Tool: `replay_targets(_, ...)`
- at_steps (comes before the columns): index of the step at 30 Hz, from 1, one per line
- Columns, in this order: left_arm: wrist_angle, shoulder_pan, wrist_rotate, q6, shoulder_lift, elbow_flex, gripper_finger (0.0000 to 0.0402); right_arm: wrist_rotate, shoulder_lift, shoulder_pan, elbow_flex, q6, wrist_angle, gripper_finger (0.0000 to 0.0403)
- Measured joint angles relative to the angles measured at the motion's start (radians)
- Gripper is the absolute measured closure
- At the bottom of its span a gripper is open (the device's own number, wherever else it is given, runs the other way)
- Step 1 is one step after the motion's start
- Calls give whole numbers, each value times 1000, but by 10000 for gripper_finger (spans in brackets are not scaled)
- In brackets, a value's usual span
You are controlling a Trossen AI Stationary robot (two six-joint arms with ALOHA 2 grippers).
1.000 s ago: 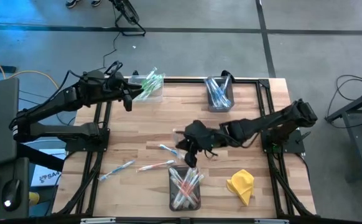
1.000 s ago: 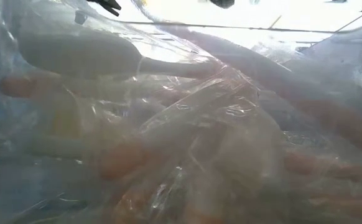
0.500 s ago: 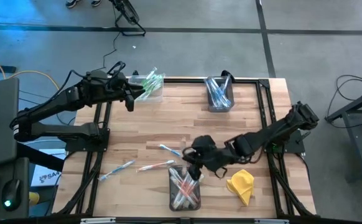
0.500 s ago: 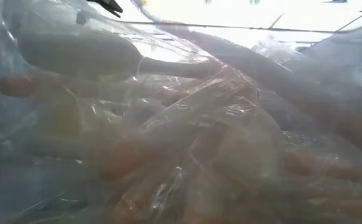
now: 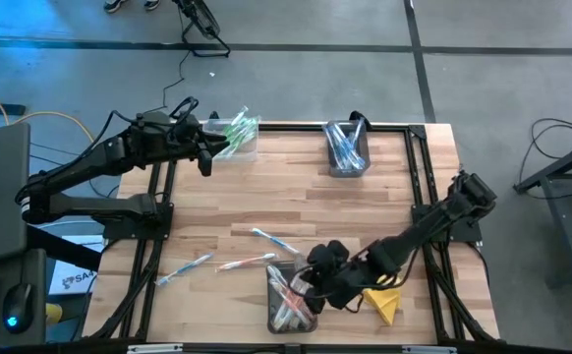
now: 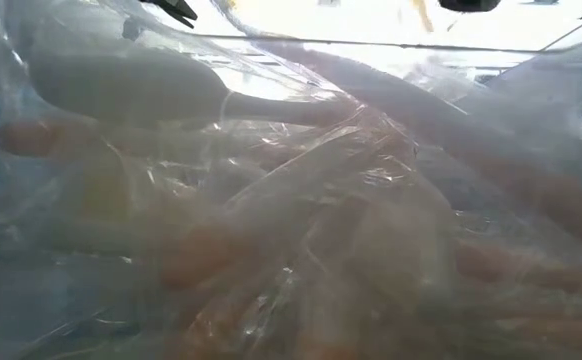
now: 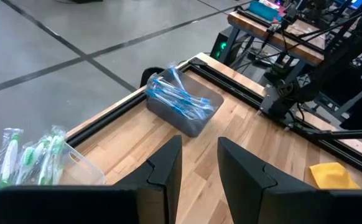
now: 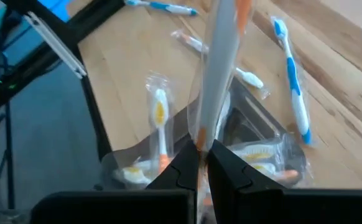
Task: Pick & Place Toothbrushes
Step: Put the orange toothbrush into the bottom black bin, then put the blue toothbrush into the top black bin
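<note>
The table point(image 5: 365, 197) is pale wood planks with a black metal frame around it, sitting on a grey concrete floor with dark seam lines. Off past 9 o'clock there's a desk edge with a mouse, and cables trail over the floor around 11.

Nearest the camera side, at 6 o'clock, a dark grey bin point(image 5: 290, 300) holds wrapped toothbrushes with orange-red accents point(image 8: 159, 127). The low view is jammed right up against that crinkly wrapping, so it's mostly a blur of white handles. The right gripper point(image 5: 313, 286) hangs right over this bin with its jaws pinched tight on one wrapped orange-accent toothbrush point(image 8: 217, 74), which stands upright between the fingers. A yellow cloth point(image 5: 384, 298) lies just beside, toward 5 o'clock.

A bit farther in, around 7 to 8 o'clock, three loose toothbrushes lie flat on the wood: a blue one point(image 5: 185, 267), a pink-red one point(image 5: 247, 262) and another blue one point(image 5: 270, 239). All thin white sticks in clear sleeves.

At the far edge, a grey bin point(image 5: 346, 147) at 12 o'clock is full of blue toothbrushes point(image 7: 180, 99). A clear bin point(image 5: 237, 143) at 11 o'clock has green toothbrushes point(image 7: 35, 155) poking out. The left gripper point(image 5: 210, 149) hovers just beside that one, jaws partly apart with nothing between them.
</note>
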State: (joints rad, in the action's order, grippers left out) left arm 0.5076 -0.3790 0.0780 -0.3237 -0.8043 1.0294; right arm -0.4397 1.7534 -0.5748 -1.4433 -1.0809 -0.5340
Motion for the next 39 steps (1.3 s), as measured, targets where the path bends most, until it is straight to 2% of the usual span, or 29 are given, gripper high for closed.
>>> replay_targets(7,0,0,0,0,0,0,302,31,83,1,0,-41,63,393)
replay_targets(18,1,0,0,0,0,0,302,77,106,1,0,-53,53,390)
replay_targets(27,32,0,0,0,0,0,302,88,106,1,0,-49,52,309)
replay_targets(32,55,0,0,0,0,0,302,157,105,2,0,-41,50,259)
replay_targets(35,72,0,0,0,0,0,302,162,105,2,0,-42,43,245)
replay_targets(39,74,0,0,0,0,0,302,190,87,9,-1,-41,49,248)
